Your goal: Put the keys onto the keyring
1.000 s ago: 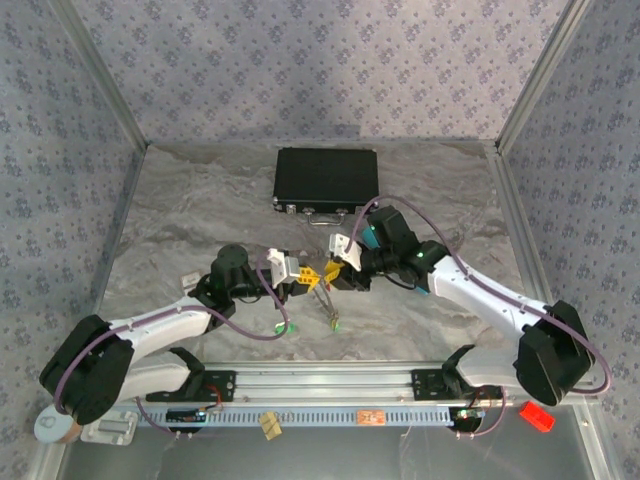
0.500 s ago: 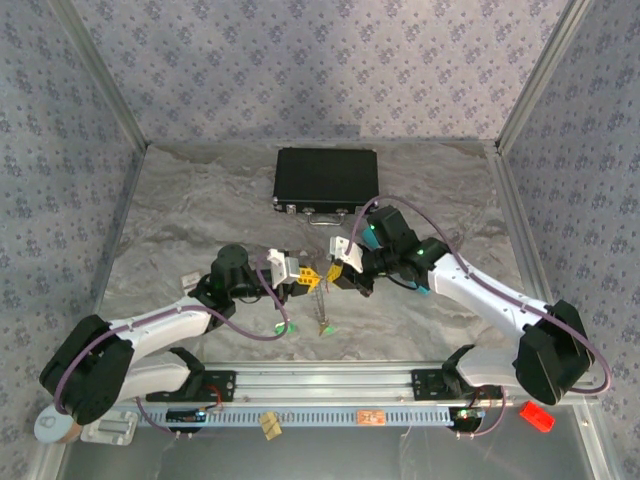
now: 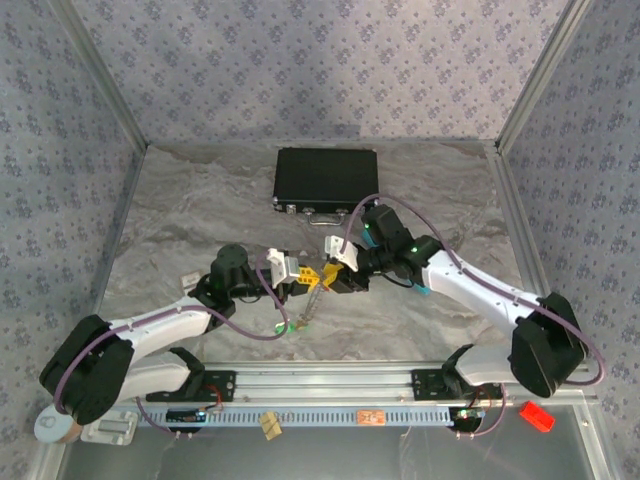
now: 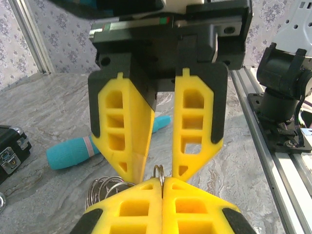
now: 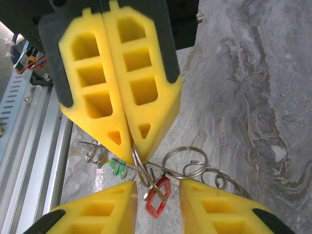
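Right wrist: top of keyring (image 5: 138,168) hidden, pinched inside left gripper (image 5: 127,148)

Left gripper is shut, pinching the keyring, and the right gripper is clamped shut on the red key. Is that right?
Not quite. The left gripper is shut, pinching the keyring, but the right gripper is open. In the right wrist view its fingers stand apart on either side of the red key, with a gap on each side.

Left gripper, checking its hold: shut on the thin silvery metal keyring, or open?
Shut: the left gripper pinches the keyring between touching yellow fingertips.
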Controlling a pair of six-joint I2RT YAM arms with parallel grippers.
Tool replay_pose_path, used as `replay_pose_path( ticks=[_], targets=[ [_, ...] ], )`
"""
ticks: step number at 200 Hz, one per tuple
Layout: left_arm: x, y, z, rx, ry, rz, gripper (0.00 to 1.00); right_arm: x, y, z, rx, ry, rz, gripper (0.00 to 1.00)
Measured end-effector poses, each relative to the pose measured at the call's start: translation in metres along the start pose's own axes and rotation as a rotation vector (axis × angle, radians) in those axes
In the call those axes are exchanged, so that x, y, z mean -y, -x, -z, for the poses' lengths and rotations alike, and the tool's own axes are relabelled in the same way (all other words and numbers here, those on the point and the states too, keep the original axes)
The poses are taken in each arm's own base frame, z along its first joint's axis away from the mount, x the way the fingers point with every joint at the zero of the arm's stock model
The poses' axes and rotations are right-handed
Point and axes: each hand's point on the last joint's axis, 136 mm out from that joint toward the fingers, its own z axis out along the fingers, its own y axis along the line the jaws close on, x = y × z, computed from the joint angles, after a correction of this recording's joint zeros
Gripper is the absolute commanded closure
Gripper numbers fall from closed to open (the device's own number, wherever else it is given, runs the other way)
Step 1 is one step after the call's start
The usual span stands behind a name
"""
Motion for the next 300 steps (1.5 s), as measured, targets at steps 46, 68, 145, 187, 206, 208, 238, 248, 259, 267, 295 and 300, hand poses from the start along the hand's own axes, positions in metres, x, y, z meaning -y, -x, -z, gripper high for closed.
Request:
replay_pose_path(
  ticks=[46, 68, 145, 187, 206, 208, 238, 248, 259, 267, 295, 300],
  targets=[
    [0.0, -0.001, -0.001, -0.002, 0.0, 0.002, 1.0, -0.004, 0.007, 0.004, 0.037, 0.012, 0.017, 0.73],
    [-0.001, -0.001, -0.001, 0.001, 0.0, 0.002, 1.0, -0.004, 0.01, 0.003, 0.047, 0.017, 0.021, 0.78],
    [-0.002, -0.002, -0.002, -0.001, 0.002, 0.02, 1.0, -0.005, 0.009, 0.0, 0.047, 0.027, 0.01, 1.0],
    [-0.007, -0.007, -0.002, -0.026, 0.028, 0.032, 0.81, -0.004, 0.007, 0.0, 0.015, 0.011, 0.013, 1.0],
    [-0.01, -0.01, -0.003, -0.053, 0.038, 0.035, 0.76, -0.005, 0.005, -0.002, -0.026, 0.002, 0.024, 1.0],
    [-0.01, -0.011, -0.003, -0.057, 0.04, 0.036, 0.76, -0.005, 0.005, -0.002, -0.031, 0.001, 0.025, 1.0],
    [-0.009, -0.017, -0.005, -0.098, 0.044, 0.033, 0.79, -0.004, -0.001, -0.005, -0.105, -0.014, 0.05, 1.0],
    [-0.008, -0.019, -0.006, -0.112, 0.041, 0.032, 0.82, -0.004, -0.002, -0.006, -0.126, -0.016, 0.055, 1.0],
    [-0.007, -0.02, -0.006, -0.118, 0.036, 0.027, 0.85, -0.004, -0.003, -0.007, -0.142, -0.018, 0.063, 1.0],
    [-0.007, -0.019, -0.007, -0.123, 0.032, 0.023, 0.87, -0.003, -0.003, -0.006, -0.147, -0.023, 0.071, 1.0],
    [-0.006, -0.021, -0.007, -0.137, 0.025, 0.017, 0.96, -0.002, -0.004, -0.007, -0.162, -0.03, 0.079, 1.0],
    [-0.005, -0.022, -0.007, -0.141, 0.023, 0.017, 0.99, -0.002, -0.004, -0.007, -0.164, -0.029, 0.079, 1.0]
  ],
)
